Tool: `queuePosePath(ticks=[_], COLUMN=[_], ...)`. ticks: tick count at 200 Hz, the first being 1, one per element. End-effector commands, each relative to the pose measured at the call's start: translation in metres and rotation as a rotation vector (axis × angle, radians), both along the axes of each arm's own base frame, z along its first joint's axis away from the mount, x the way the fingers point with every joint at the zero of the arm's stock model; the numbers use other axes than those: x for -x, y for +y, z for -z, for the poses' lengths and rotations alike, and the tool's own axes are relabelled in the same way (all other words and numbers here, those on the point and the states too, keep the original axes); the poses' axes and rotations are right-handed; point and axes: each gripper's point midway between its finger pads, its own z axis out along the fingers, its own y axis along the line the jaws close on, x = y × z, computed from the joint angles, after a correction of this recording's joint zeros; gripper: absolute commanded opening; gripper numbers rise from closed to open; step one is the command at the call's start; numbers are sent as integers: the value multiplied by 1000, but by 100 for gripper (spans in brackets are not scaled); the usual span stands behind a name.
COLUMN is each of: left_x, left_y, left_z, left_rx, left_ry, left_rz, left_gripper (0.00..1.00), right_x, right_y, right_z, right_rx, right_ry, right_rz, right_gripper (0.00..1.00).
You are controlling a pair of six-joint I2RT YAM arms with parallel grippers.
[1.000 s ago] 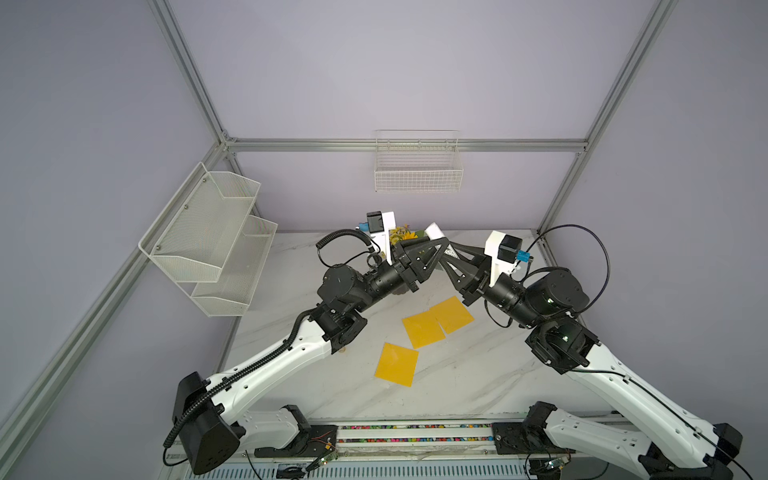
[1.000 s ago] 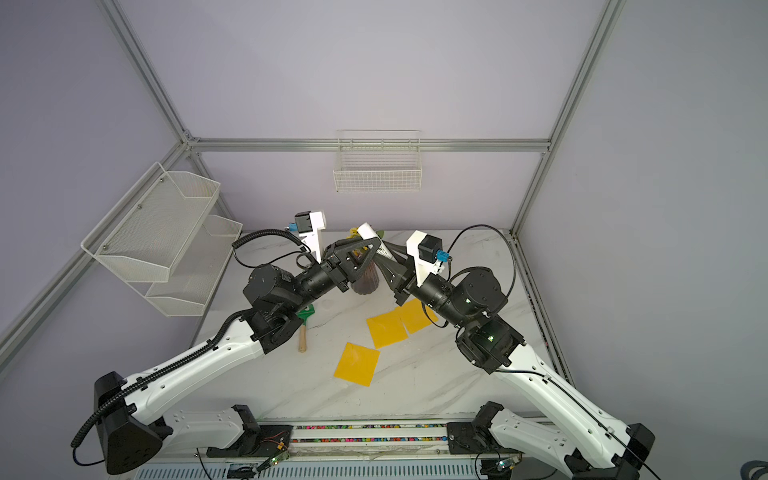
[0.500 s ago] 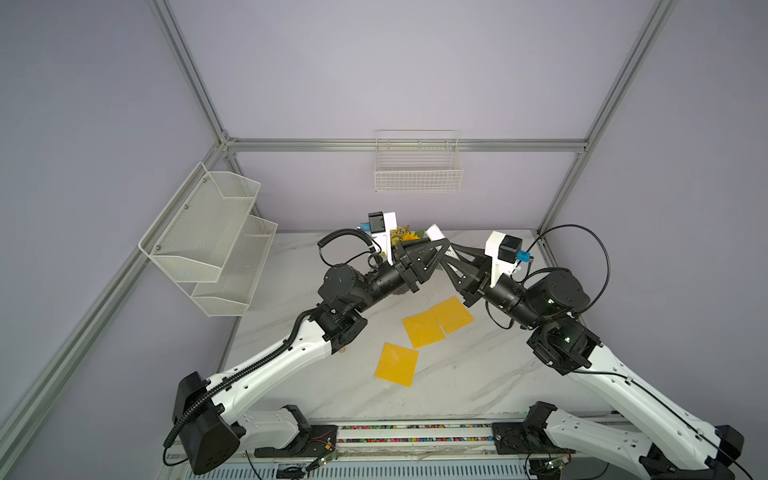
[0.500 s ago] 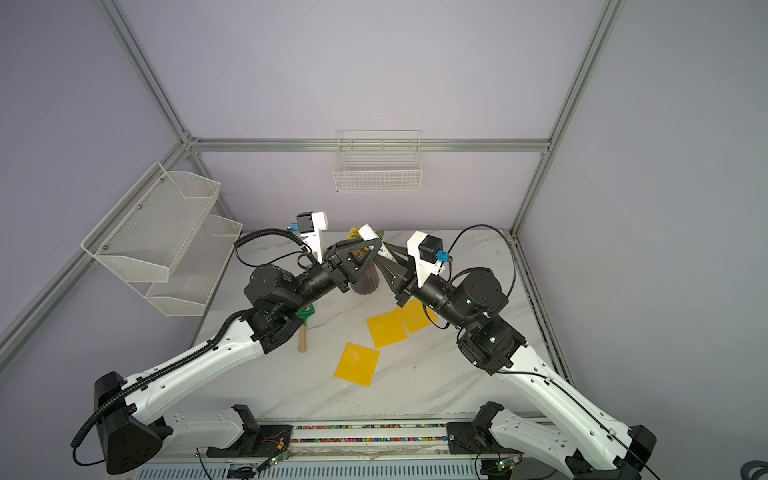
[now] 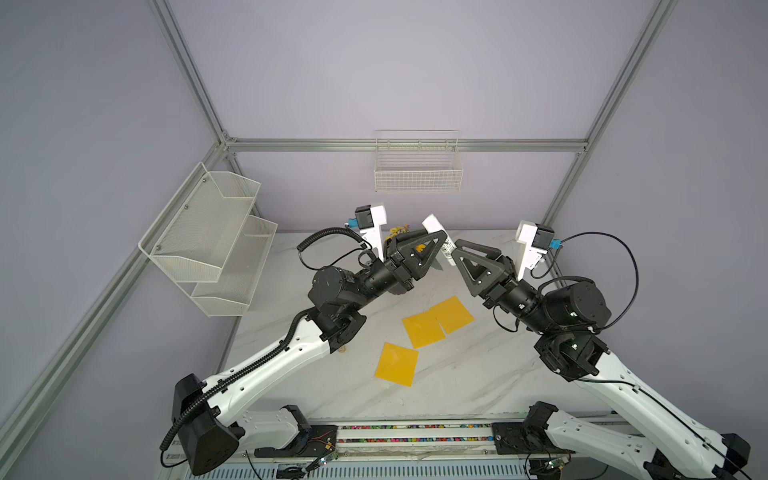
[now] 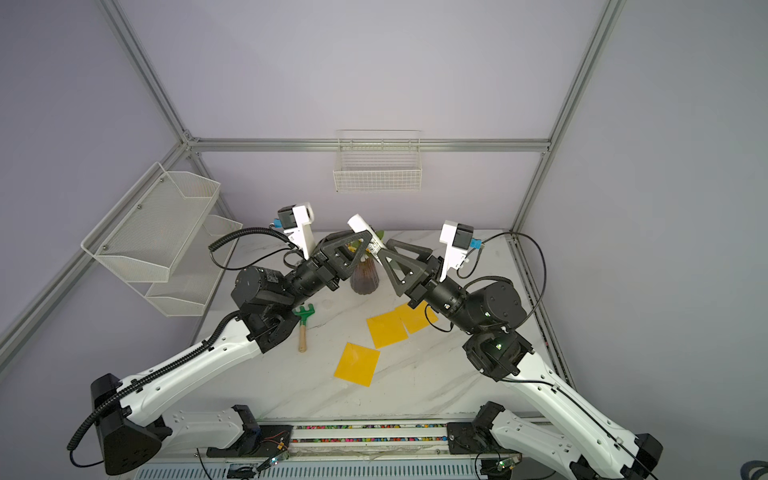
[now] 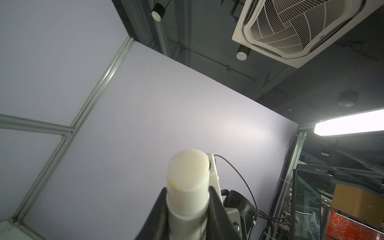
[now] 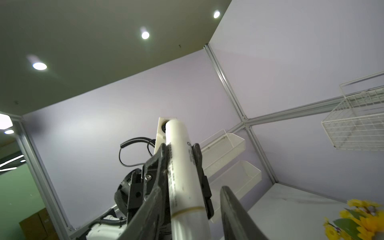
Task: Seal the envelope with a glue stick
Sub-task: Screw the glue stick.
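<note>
The marble desk [image 5: 457, 374] is the biggest thing here, and its near edge shows between the arm bases. A two-tier mesh shelf [image 5: 208, 241] hangs on the wall to the robot's left. A wire basket [image 5: 417, 174] hangs on the back wall.

Both arms reach up and meet above the back of the desk. The left tool [image 5: 441, 240] is clamped on the glue stick [image 5: 433, 225]. The left wrist view shows a finger [image 7: 156, 214] pressed to each side of it. The right tool [image 5: 457, 254] has its jaws apart around the stick's lower end. In the right wrist view one finger [image 8: 232, 207] stands clear of the stick. The other lies close beside it, and I cannot tell whether it touches.

Yellow envelopes [image 5: 423, 329] lie flat mid-desk, two of them touching. The lone envelope [image 5: 397, 364] lies nearer the robot.

A brown vase [image 6: 365, 278] of yellow flowers stands under the tools, mostly hidden in a top view.

A green rake [image 6: 304, 322] lies beside the left arm, which partly covers it.

The glue stick hangs tilted in the air above the vase. The left tool's finger hides its middle in both top views. The right wrist picture cuts off its lower end, and its label is too small to read.
</note>
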Motion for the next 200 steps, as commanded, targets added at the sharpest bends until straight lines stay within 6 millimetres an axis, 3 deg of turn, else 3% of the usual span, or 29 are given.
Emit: queuePosePath(ticks=[1, 34, 84, 146, 159, 169, 200], left_x=[29, 32, 24, 20, 19, 20, 17], left_y=[31, 34, 37, 38, 36, 35, 33], left_z=[-44, -50, -48, -49, -48, -48, -44], left_rx=[134, 154, 170, 177, 175, 171, 169], left_ry=[-118, -127, -106, -99, -95, -97, -82], left_rz=[10, 14, -29, -47, -40, -35, -34], left_gripper=[0, 0, 0, 0, 0, 0, 0], right_x=[16, 19, 25, 25, 24, 22, 20], right_y=[-1, 10, 15, 15, 17, 18, 19], right_z=[-21, -26, -27, -24, -25, -24, -25], right_rx=[-168, -226, -296, -299, -291, -284, -285], right_ry=[80, 115, 106, 116, 120, 124, 121], right_rz=[-184, -317, -442, -443, -441, -436, -431], right_gripper=[53, 55, 48, 26, 27, 34, 31])
